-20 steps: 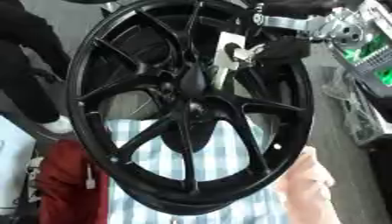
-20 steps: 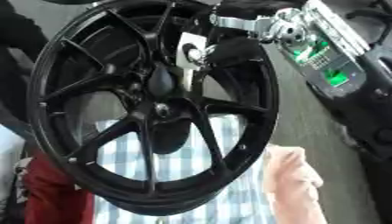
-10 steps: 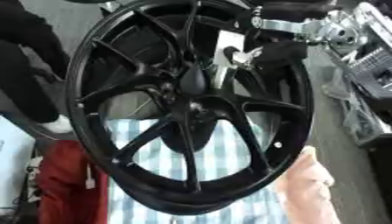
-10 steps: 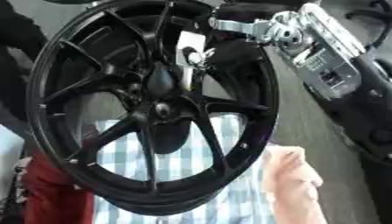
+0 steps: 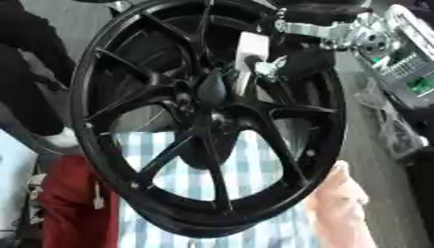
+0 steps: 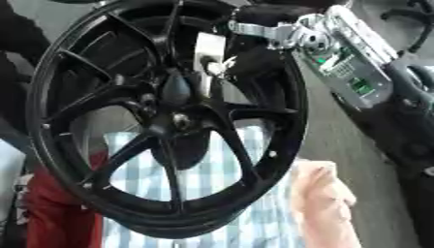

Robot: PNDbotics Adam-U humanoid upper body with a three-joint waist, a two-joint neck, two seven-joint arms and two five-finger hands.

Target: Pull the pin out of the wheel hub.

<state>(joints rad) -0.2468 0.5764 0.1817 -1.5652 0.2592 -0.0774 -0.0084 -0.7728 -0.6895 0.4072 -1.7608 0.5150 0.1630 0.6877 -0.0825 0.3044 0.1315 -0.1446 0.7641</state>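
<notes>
The large black spoked alloy wheel (image 5: 208,121) lay tilted over a blue-and-white checked cloth (image 5: 254,160). The robot's right hand (image 6: 233,58) reached among the upper spokes, its fingers' state unclear, beside a white tag (image 6: 208,48).

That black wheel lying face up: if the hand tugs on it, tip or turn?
Probably stiff: the black wheel looks like a cast spoked rim. It lies face up above the checked cloth, so a sideways tug might turn it about its hub. The right hand reaches through its spokes.
</notes>
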